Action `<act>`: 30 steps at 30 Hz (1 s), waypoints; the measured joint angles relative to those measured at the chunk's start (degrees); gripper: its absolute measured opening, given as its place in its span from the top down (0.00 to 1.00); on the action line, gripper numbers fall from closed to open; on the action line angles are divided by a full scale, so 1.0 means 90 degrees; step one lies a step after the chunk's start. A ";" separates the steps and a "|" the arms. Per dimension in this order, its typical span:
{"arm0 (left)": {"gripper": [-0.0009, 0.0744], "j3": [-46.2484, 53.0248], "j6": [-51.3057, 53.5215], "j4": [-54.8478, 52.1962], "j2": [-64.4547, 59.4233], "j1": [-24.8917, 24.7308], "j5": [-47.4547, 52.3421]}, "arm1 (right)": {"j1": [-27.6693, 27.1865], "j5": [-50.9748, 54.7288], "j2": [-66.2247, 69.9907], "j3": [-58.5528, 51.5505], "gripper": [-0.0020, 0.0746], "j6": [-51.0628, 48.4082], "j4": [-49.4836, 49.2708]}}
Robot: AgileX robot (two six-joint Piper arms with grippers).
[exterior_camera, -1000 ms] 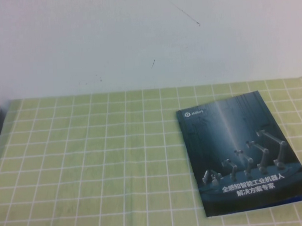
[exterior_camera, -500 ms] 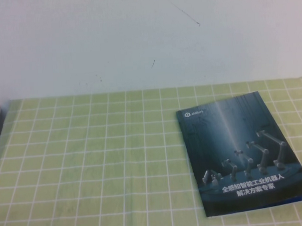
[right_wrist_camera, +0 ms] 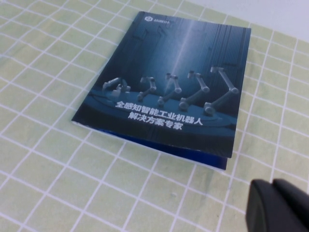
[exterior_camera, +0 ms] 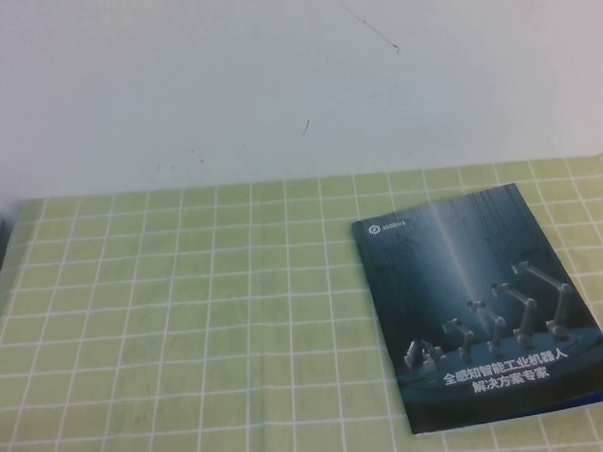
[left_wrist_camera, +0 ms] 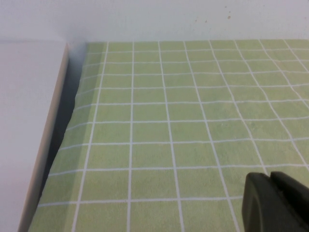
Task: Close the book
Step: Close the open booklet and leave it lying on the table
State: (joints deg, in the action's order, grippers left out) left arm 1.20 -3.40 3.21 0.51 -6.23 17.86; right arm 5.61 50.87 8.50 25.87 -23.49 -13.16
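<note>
Both sit pressed together: left claw (left_wrist_camera: 273, 200) over bare desk (left_wrist_camera: 169, 121), right claw (right_wrist_camera: 276, 205) near the book (right_wrist_camera: 174, 82). Parked, I reckon, since it already lies closed.

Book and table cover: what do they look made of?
Book: probably glossy printed paper; the cover is thin with a soft sheen, and a blue leaf shows at its edge. Table cover: likely cloth, matte, slightly rippled. Left gripper hovers over bare cover, right gripper near the book's corner; neither touches it.
</note>
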 joint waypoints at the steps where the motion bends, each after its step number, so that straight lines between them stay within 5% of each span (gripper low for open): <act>1: 0.99 0.0000 0.0000 0.0000 0.0000 0.0000 0.0000 | 0.0000 0.0000 0.0000 0.0000 0.98 0.0000 0.0000; 21: 0.99 -0.0013 -0.0005 0.0000 0.0000 0.0000 0.0040 | -0.0230 -0.0849 -0.0341 -0.0398 0.98 -0.0085 0.0488; 30: 0.99 -0.0013 -0.0005 0.0000 0.0015 0.0000 0.0040 | -0.0888 -0.2523 -0.1017 -0.2207 0.98 0.2253 0.2340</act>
State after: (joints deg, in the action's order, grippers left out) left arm 1.08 -3.44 3.21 0.65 -6.23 18.22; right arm -2.38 28.16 -0.65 6.00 -3.22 7.90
